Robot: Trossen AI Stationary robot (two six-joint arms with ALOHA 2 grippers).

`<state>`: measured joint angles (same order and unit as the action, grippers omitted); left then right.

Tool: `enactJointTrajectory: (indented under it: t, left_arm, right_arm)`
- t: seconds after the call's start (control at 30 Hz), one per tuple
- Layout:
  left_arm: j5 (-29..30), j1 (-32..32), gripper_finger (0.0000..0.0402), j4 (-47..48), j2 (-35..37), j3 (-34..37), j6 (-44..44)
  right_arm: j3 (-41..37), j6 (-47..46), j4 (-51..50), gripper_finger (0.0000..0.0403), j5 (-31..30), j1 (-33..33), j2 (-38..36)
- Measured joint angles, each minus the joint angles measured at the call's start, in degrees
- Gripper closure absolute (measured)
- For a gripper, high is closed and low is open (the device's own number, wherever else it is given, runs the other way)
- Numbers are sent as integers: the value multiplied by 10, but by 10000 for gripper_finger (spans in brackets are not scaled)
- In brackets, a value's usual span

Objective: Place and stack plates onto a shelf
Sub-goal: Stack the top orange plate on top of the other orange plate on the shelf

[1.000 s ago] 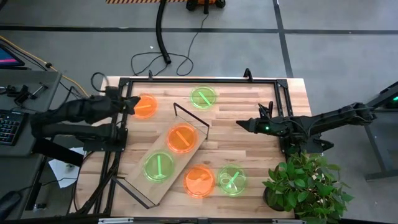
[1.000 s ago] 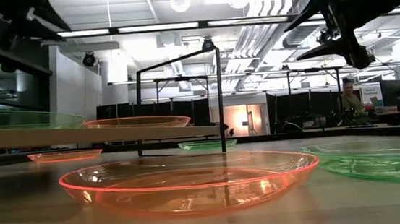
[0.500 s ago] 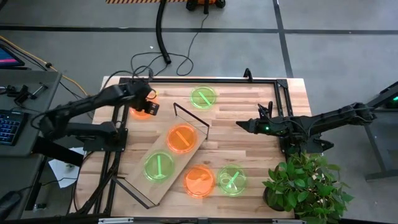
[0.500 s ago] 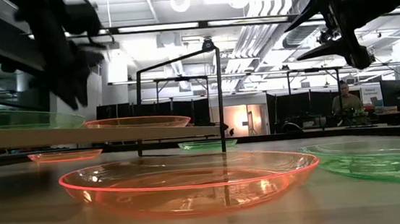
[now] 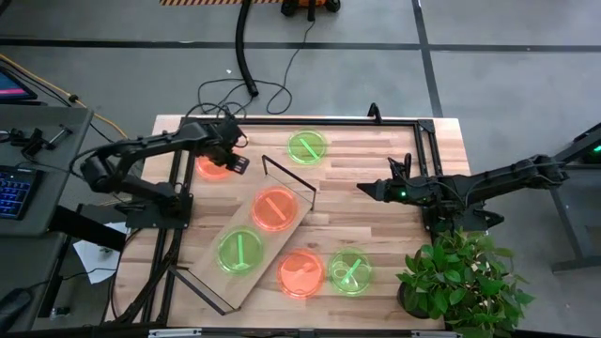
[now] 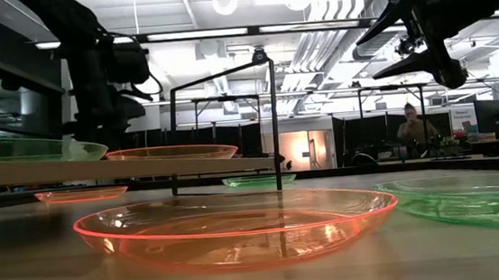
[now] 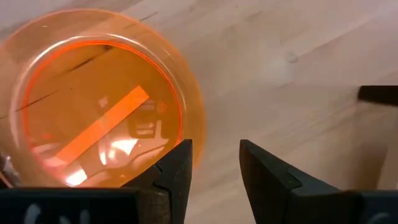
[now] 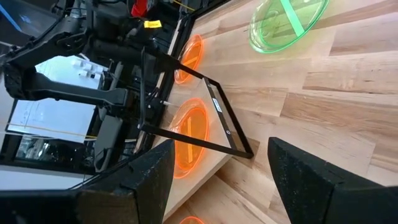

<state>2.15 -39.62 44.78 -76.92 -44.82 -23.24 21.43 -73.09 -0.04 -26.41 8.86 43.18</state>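
Tabletop [image 5: 376, 225]: left end effector [image 7: 214, 163] over orange plate [image 7: 93, 106]

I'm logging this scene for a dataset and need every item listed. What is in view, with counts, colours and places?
Orange plates: three; one at the table's far left by the left hand, one on the shelf, one on the table near the front edge.
Green plates: three; one at the far edge, one on the shelf, one near the front, beside the orange one.
Shelf: one, light wood, black wire end frames, lying diagonally.
Potted plant: one, green, front right corner.
Person: one, far in the room.
Left hand: open, over the far-left orange plate's rim.
Right hand: open, above the table's right half.
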Motion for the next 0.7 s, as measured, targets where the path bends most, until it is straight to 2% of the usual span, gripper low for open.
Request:
enactJointTrajectory:
  t: [0.33,0.7]
  left_arm:
    - [9,0,277,-32,-87,0,23]
    - [68,-1,277,-52,-143,-2,30]
  right_arm:
    - [0,-2,-2,162,0,0,0]
    - [0,-4,-2,162,-2,0,0]
